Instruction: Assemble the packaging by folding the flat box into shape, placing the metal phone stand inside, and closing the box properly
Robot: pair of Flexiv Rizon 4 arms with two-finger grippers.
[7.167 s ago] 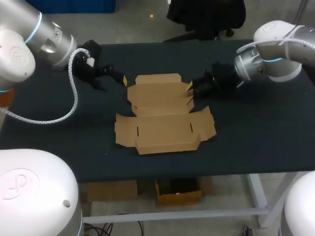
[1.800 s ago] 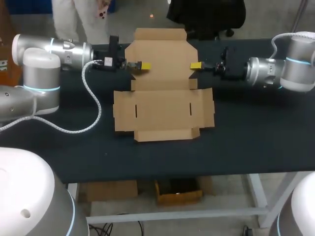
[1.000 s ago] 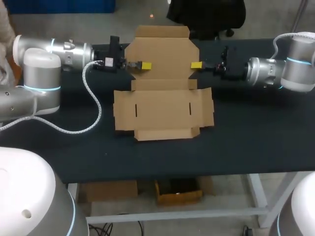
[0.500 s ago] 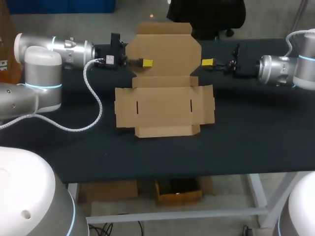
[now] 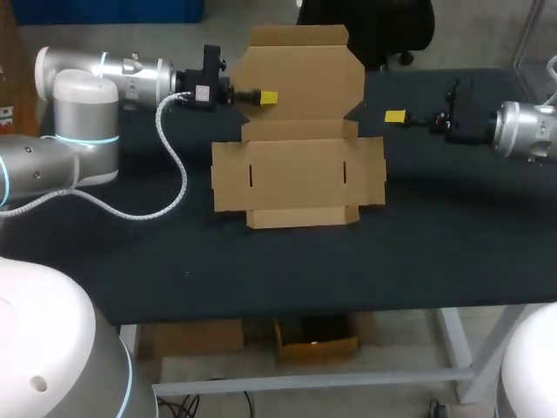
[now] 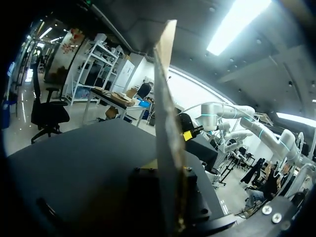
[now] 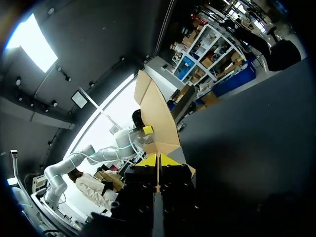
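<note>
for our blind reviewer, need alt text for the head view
The left claw holds the rear panel of an unfolded cardboard box raised off a dark table; the right claw hangs shut, clear of the box's right side.

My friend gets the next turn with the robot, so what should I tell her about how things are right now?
The left gripper is shut on the back flap of the box, holding it upright.
The right gripper is shut on nothing, off to the box's right, not touching it.
The rest of the box hangs down from the back flap.
Done: back flap raised.
Left: fold the sides, put in the phone stand (not in view), close the box.
</note>
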